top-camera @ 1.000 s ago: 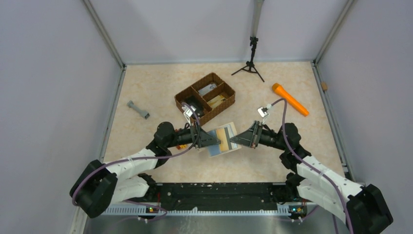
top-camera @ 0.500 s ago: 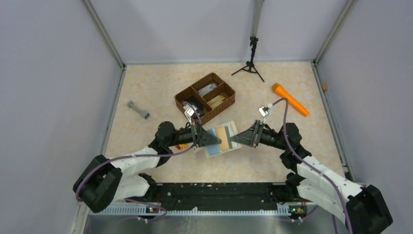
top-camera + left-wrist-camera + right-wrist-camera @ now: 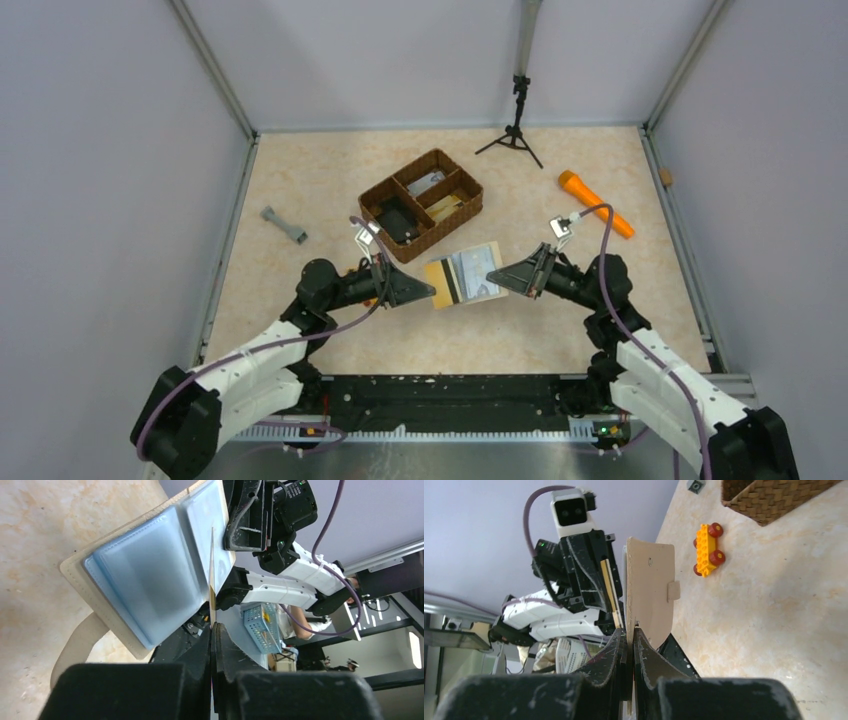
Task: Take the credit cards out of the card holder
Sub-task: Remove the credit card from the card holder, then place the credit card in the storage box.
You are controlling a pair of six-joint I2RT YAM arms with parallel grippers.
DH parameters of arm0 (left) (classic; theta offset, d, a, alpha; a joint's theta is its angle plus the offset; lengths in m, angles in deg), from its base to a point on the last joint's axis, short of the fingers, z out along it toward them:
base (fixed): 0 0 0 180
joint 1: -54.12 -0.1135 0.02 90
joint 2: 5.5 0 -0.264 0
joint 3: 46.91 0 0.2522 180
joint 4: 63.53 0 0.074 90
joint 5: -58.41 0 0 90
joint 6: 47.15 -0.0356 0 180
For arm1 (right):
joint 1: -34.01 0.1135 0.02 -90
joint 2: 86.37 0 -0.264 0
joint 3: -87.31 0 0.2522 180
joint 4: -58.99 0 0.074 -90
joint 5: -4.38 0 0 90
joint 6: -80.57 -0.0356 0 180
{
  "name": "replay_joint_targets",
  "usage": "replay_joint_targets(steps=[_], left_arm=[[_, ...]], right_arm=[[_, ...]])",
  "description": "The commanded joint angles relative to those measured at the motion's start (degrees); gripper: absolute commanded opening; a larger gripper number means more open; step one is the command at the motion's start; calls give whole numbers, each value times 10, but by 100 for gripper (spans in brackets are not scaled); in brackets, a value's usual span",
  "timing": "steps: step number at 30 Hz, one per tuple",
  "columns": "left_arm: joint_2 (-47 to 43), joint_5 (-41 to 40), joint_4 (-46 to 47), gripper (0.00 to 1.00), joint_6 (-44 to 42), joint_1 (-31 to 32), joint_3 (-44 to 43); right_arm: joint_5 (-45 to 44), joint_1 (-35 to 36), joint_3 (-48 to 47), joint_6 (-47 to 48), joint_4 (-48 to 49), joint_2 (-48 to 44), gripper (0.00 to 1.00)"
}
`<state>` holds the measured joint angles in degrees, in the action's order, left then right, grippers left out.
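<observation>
Well apart from the left jaws, on their outer side, a grey piece (image 3: pixel 284 225) is seen lying on the table (image 3: pixel 300 170); beyond those jaws a brown wicker tray (image 3: pixel 445 232) is set, and behind them, under that arm, a yellow toy car (image 3: pixel 706 542) rests on the table; the left gripper (image 3: pixel 428 293) is clenched on a tan credit card (image 3: pixel 443 283) with a dark stripe, which is gripped by its near edge and seen edge-on in the left wrist view; the card's far edge reaches the card holder (image 3: pixel 477 274) just ahead of the jaws, and whether it sits in a pocket cannot be told; the holder is held open and off the table between the two grippers, its pale blue inside shown to the left wrist camera and its cream-beige outside, with a small tab, shown to the right wrist camera; the right gripper (image 3: pixel 492 279) is clamped on the holder's edge, its fingers pressed close upon it; beyond and outward of the right jaws, well apart, an orange torch (image 3: pixel 596 204) is seen lying on the table.
</observation>
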<state>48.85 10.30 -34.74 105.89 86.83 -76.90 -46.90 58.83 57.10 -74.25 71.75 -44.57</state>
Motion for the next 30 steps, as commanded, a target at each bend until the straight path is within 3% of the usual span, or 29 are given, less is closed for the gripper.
replay_joint_targets(steps=[1, 6, 11, 22, 30], left_arm=[[-51, -17, -109, 0, -64, -19, -7], [-94, -148, -413, 0, -216, -21, -98], [-24, -335, -631, 0, -351, 5, -265], [248, -653, -719, 0, -506, 89, -525], [419, -718, -735, 0, -596, 111, -701]], right_arm=[[-2, -28, 2, 1, -10, -17, 0], [-32, -55, -55, 121, -171, -32, 0], [-128, -56, -129, 251, -327, -35, 0], [-278, -56, -254, 389, -495, -85, 0], [-371, -56, -261, 404, -545, -150, 0]])
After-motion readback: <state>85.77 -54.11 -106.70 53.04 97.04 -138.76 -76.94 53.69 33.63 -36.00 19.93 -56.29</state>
